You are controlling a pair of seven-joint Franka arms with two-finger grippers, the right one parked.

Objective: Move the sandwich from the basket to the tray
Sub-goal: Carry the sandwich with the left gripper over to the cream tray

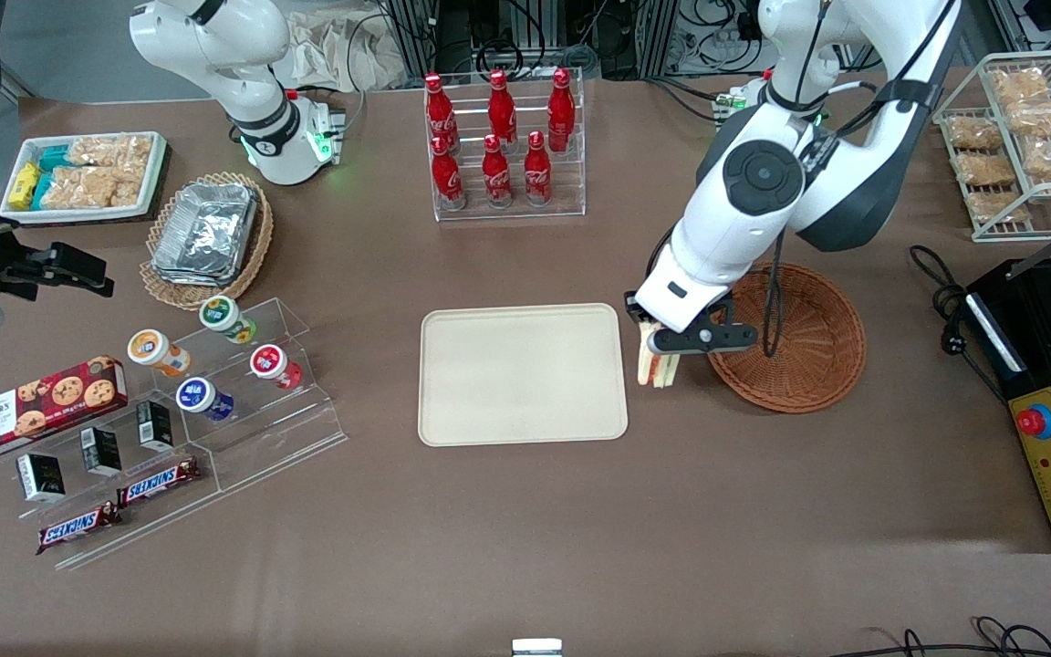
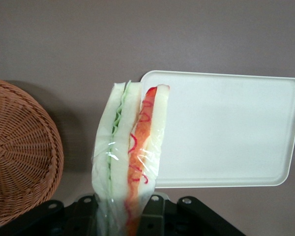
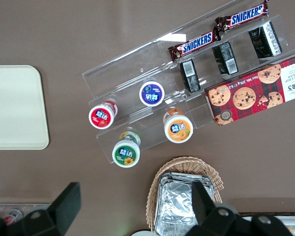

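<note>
My left gripper (image 1: pixel 659 358) is shut on the sandwich (image 1: pixel 657 369), a wrapped white-bread wedge with green and orange-red filling (image 2: pixel 130 152). It hangs above the table in the gap between the reddish-brown woven basket (image 1: pixel 795 342) and the cream tray (image 1: pixel 522 374). The black fingers (image 2: pixel 160 211) press the wedge from both sides. In the left wrist view the sandwich overlaps the tray's (image 2: pixel 226 130) near corner, with the basket (image 2: pixel 19 150) beside it. The basket holds nothing that I can see.
A clear rack of red cola bottles (image 1: pixel 500 137) stands farther from the front camera than the tray. Toward the parked arm's end lie a tan basket of foil trays (image 1: pixel 206 233), an acrylic step display (image 1: pixel 215 392) and a cookie box (image 1: pixel 37 406). A wire snack rack (image 1: pixel 1023 137) and black machine (image 1: pixel 1050 383) flank the basket.
</note>
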